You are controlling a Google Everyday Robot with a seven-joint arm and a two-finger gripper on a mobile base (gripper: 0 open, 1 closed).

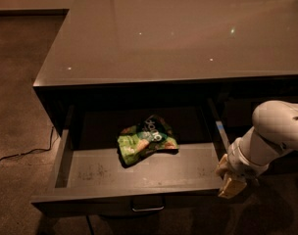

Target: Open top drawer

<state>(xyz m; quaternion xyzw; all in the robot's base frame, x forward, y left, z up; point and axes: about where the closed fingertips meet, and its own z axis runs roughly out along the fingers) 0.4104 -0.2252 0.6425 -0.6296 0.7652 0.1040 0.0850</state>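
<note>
The top drawer (pixel 90 199) is a wide dark grey drawer pulled far out from under the glossy counter. Its lighter grey scuffed floor shows. Its small centre pull handle (pixel 147 208) sits at the lower edge of its front. A green snack bag (pixel 145 139) lies inside, near the middle. My gripper (pixel 231 181), on a white arm, is at the drawer's front right corner, against the right end of the front panel. Its yellowish fingertips (pixel 231 186) point down.
The glossy grey counter top (pixel 188 33) spans above the drawer. A dark cable (pixel 21 153) runs across the floor at the left. More dark cabinet front (pixel 257 106) lies to the right, behind my arm.
</note>
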